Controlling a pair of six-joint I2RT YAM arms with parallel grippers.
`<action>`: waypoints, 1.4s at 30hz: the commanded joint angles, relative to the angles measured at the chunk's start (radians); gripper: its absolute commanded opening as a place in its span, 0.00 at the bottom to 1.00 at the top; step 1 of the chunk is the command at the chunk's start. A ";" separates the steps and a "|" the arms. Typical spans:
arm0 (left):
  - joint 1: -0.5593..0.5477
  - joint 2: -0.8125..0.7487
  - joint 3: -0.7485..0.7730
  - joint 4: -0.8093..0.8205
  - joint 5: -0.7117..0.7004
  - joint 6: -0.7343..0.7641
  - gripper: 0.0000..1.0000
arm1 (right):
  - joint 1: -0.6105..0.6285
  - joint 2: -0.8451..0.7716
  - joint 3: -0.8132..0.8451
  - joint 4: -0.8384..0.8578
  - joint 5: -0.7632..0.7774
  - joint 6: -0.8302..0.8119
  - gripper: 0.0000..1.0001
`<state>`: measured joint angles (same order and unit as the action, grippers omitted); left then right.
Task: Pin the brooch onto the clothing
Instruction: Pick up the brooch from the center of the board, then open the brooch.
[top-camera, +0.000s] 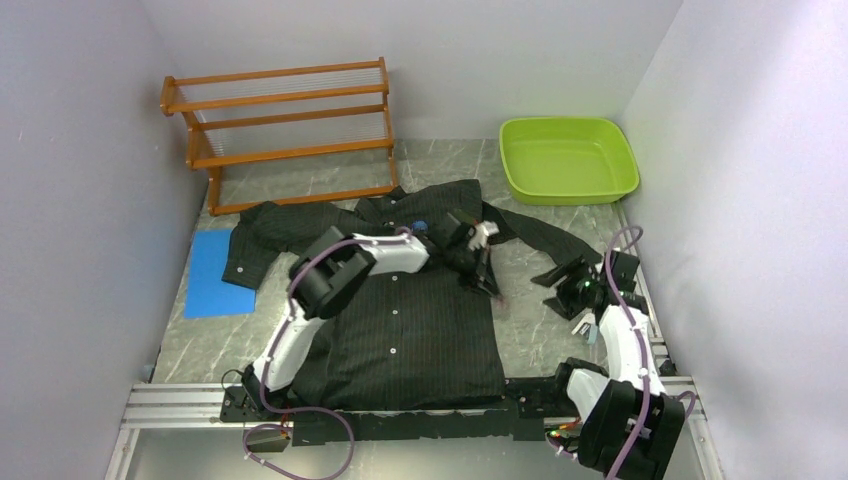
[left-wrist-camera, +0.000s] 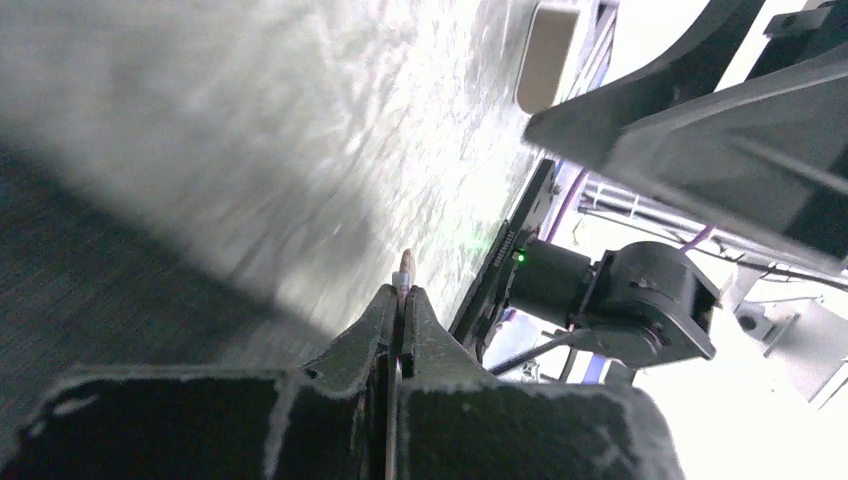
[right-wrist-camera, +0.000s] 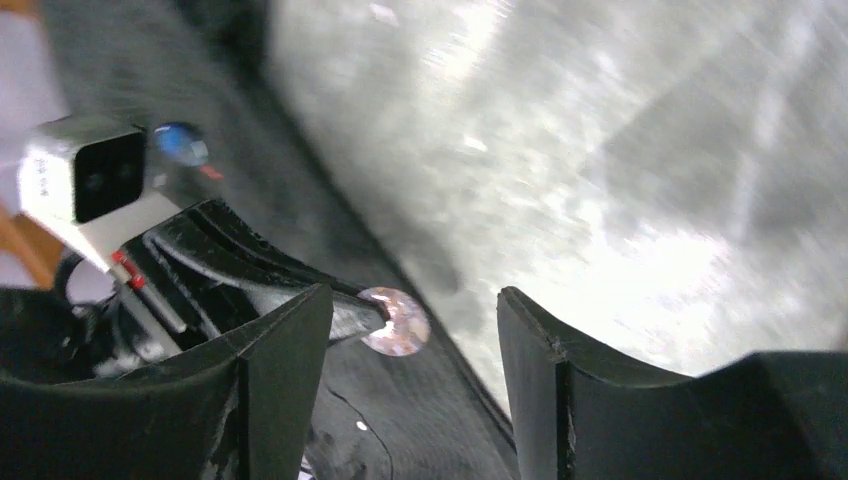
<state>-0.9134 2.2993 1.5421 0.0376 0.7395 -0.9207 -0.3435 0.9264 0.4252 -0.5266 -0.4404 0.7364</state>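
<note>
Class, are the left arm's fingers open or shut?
Shut: the left fingers press together, gripping the round brooch by its edge.

Brooch (right-wrist-camera: 402, 323) blurred, partly behind left hand (right-wrist-camera: 370, 315)

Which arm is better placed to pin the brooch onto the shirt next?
Left: the left fingers are shut on the brooch at the edge of the shirt; the right fingers stand open and empty.

Black shirt (top-camera: 430, 330) — thin pale pinstripes, lime-green tub (top-camera: 568, 158), blue mat (top-camera: 218, 272), grey marbled table (top-camera: 530, 340), pinkish brooch (right-wrist-camera: 397, 320)
</note>
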 joint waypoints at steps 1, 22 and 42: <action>0.142 -0.233 -0.128 0.035 -0.046 0.070 0.03 | 0.005 0.008 0.123 0.172 -0.231 -0.080 0.69; 0.605 -1.024 -0.491 -0.130 -0.030 0.562 0.03 | 0.746 0.357 0.328 0.951 -0.422 0.148 0.97; 0.605 -1.114 -0.576 0.134 0.151 0.296 0.03 | 0.900 0.695 0.587 1.511 -0.498 0.400 0.24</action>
<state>-0.3065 1.2083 0.9749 0.1127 0.8513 -0.5896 0.5541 1.6051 0.9707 0.7692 -0.9051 1.0542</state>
